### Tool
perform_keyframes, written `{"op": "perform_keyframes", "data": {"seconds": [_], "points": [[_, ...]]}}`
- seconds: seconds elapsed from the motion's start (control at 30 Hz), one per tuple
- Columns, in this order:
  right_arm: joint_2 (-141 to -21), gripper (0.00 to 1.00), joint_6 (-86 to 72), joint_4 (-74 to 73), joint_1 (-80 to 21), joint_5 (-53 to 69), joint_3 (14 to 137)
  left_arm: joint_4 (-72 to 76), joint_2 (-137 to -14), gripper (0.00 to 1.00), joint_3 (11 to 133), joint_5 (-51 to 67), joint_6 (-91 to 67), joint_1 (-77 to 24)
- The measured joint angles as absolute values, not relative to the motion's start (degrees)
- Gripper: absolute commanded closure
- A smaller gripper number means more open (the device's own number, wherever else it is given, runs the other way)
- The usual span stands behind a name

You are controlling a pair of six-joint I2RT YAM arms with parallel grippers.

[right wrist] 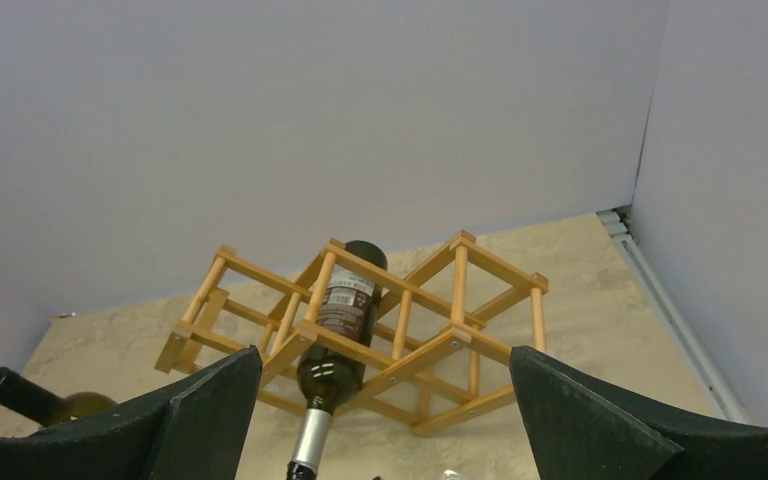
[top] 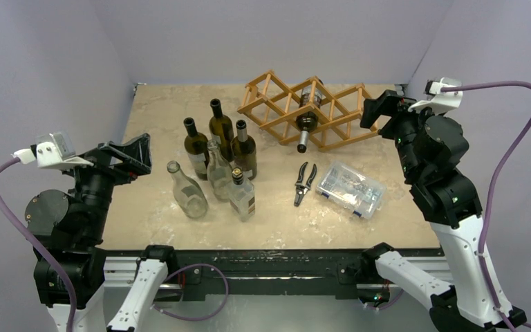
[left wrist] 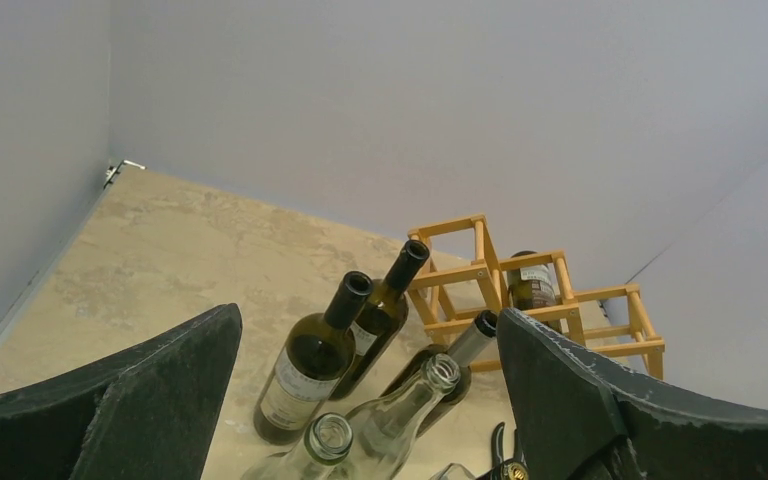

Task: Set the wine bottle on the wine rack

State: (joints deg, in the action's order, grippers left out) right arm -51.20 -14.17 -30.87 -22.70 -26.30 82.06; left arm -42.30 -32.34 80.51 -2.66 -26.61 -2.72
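Note:
The light-brown wooden wine rack stands at the back right of the table. One dark wine bottle lies in a middle cell, its neck pointing toward me; the right wrist view shows it in the rack. Three dark green wine bottles stand upright left of the rack, with three clear glass bottles in front of them. My left gripper hovers open and empty left of the bottles. Just right of the rack, my right gripper is also open and empty.
Black-handled pliers lie on the table in front of the rack. A clear plastic compartment box sits to their right. Walls close the table at the back and on both sides.

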Motion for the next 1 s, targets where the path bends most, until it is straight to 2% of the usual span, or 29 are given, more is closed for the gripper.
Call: {"op": "perform_keyframes", "data": {"seconds": [0.3,0.63,0.87,1.0], "points": [[-51.42,0.01,-17.19,-33.34,-22.7,-21.28,78.08,-42.61,-33.17,0.0,78.56,-1.28,-26.61,-2.72],[-53.43,0.01,-22.76,-34.46,-22.7,-7.42,61.8,-43.07,-33.26,0.0,74.91,0.1,-26.63,-2.72],[-51.33,0.01,-28.8,-23.62,-22.7,4.45,45.98,-44.01,-33.32,0.0,73.58,4.21,-26.61,-2.72],[-55.51,0.03,-31.09,-15.42,-22.7,7.75,40.38,-44.49,-33.87,0.0,73.21,7.44,-26.59,-2.72]]}}
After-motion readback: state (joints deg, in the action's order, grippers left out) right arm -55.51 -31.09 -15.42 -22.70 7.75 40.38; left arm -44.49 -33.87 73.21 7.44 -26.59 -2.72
